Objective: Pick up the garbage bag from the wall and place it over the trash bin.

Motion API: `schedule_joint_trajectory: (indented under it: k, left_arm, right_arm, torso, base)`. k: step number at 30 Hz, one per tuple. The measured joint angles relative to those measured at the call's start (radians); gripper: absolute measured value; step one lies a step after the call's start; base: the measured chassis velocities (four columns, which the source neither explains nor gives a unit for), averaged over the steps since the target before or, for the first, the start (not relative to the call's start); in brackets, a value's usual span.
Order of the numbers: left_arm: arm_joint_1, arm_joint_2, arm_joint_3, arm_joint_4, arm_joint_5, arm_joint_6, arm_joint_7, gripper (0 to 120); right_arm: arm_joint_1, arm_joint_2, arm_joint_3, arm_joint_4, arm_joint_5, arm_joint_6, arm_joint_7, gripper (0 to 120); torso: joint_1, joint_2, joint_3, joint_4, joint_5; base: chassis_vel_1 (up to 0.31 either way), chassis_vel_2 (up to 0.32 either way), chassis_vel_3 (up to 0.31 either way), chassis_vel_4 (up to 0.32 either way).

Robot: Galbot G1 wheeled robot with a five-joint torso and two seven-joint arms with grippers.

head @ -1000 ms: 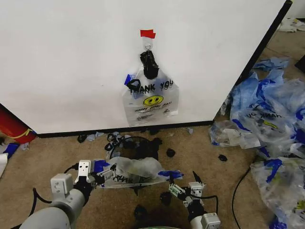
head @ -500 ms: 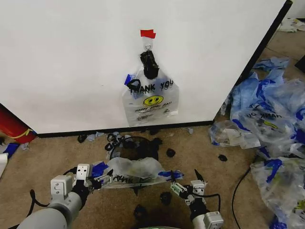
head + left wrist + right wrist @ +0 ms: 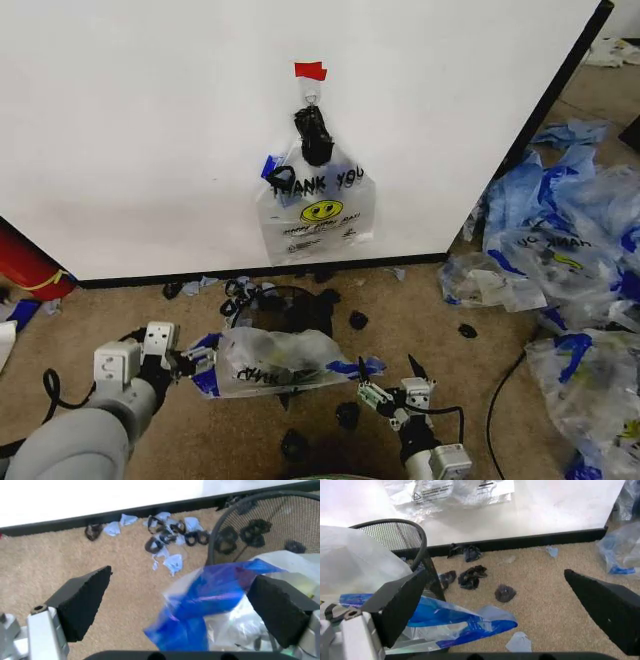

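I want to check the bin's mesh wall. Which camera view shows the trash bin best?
The right wrist view: the trash bin's rim and mesh wall show there, beside the garbage bag. The left wrist view shows another rim arc with mesh. The head view shows its rim behind the bag.

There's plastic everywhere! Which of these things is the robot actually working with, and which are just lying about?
In use:
garbage bag draped over the trash bin
left gripper and right gripper, both open

Lying about:
bundle of bags hanging on the hook
heap of bags
black scraps on the carpet
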Motion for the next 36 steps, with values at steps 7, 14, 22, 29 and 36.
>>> schedule_joint_trajectory:
  k: [7,14,22,29,36]
  left_arm:
    - [-0.008,0.018,-0.039,0.000,-0.038,0.028,-0.041,96]
    - [-0.025,0.020,-0.067,0.000,-0.045,0.028,-0.037,96]
    - [-0.021,0.004,-0.061,0.001,-0.063,0.031,-0.037,96]
    - [-0.023,-0.016,-0.038,0.001,0.013,0.006,0.035,95]
    - [-0.031,-0.016,-0.048,0.001,0.023,0.000,0.034,95]
  right_arm:
    - [0.000,-0.002,0.000,-0.005,-0.007,0.003,-0.002,100]
    - [-0.003,0.009,0.000,-0.014,-0.014,0.005,-0.004,100]
    - [-0.005,0.010,0.007,-0.010,-0.018,0.004,0.001,100]
    - [-0.005,0.005,0.019,-0.013,-0.017,0.006,0.001,100]
    - [0.011,0.025,0.023,-0.029,0.000,0.003,0.001,100]
  torso:
    - [0.000,0.000,0.000,0.0001,-0.0001]
    - [0.000,0.000,0.000,0.0000,0.0000]
    - [0.000,0.000,0.000,0.0001,-0.0001]
    - [0.000,0.000,0.000,0.0000,-0.0001]
    - [0.000,0.000,0.000,0.0000,0.0000]
  base:
    - [0.000,0.000,0.000,0.000]
    - [0.000,0.000,0.000,0.000]
    - [0.000,0.000,0.000,0.000]
    - [0.000,0.000,0.000,0.000]
    - [0.000,0.000,0.000,0.000]
